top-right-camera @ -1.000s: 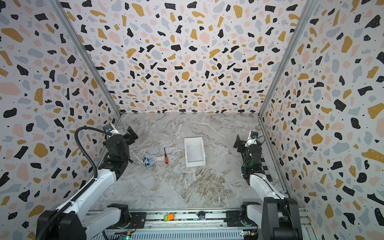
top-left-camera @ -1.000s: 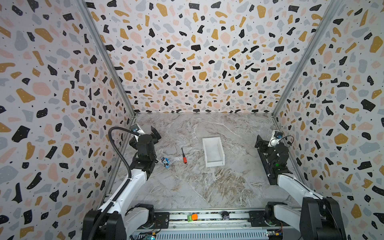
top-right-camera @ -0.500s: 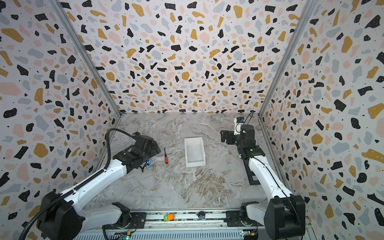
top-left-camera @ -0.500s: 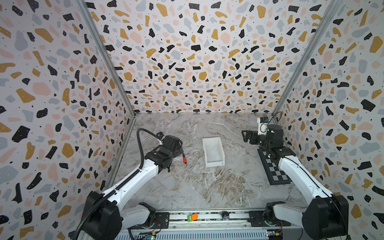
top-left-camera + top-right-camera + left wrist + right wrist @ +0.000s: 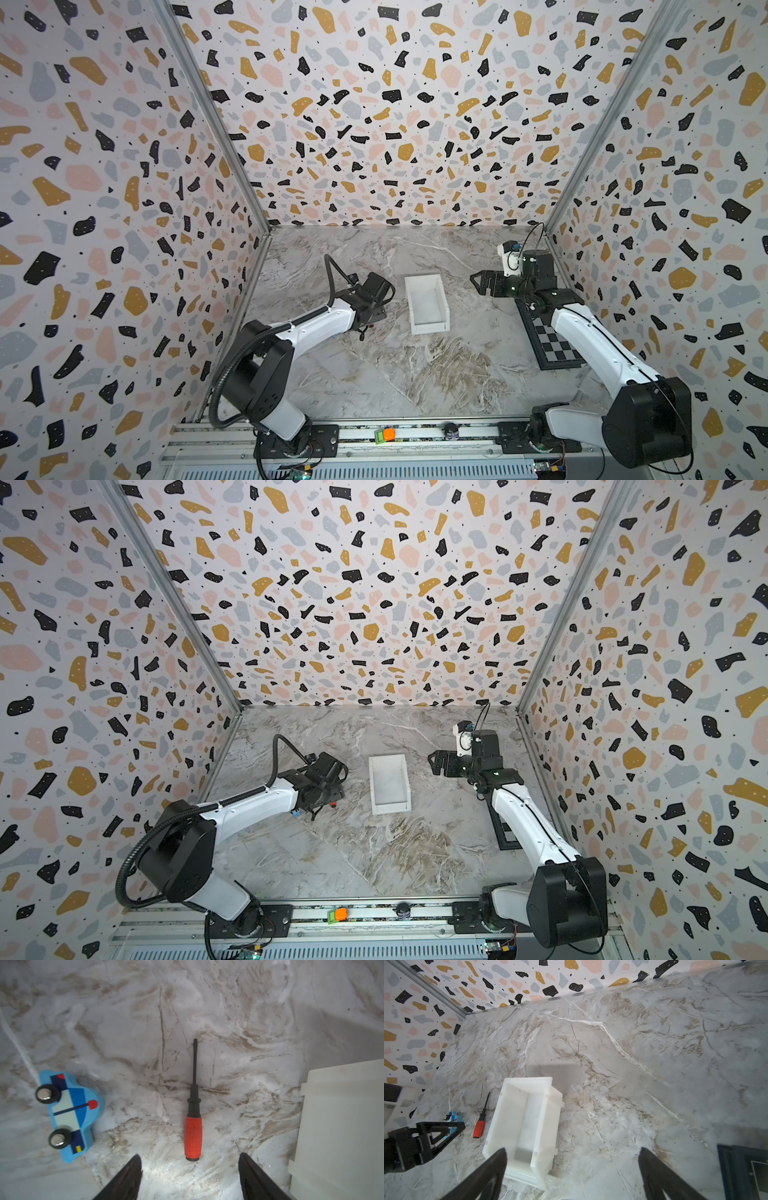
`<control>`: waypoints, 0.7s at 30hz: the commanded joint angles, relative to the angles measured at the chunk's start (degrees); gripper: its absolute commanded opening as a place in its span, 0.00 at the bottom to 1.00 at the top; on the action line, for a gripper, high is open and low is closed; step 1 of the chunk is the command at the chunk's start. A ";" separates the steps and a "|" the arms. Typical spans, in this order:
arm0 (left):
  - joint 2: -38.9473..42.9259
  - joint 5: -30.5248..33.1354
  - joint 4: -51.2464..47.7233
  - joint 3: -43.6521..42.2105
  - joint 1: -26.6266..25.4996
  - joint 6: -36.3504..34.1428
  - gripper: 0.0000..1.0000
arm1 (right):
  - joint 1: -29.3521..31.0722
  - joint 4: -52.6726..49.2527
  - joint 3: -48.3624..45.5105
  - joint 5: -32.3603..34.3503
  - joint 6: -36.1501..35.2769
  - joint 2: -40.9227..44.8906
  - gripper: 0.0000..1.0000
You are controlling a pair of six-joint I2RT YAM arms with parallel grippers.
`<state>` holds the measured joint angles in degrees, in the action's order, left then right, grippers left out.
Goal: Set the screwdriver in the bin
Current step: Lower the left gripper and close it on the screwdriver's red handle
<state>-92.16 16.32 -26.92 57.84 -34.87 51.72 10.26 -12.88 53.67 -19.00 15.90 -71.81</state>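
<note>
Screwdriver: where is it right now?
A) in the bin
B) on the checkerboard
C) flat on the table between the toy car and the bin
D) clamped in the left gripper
C: the screwdriver lies on the table between the toy car and the bin, untouched.

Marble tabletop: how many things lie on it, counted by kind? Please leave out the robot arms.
screwdriver: 1
white bin: 1
blue toy car: 1
checkerboard: 1
Total: 4

screwdriver flat beside white bin
</note>
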 commanded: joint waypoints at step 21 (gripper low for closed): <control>-7.98 0.63 -1.17 2.91 0.83 -5.75 0.38 | 0.02 -2.63 -4.54 -1.16 0.84 7.83 0.99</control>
<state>-99.33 18.06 -28.82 61.10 -34.39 47.11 10.26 -14.37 49.43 -19.99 16.62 -65.82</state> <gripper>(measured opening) 0.381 0.993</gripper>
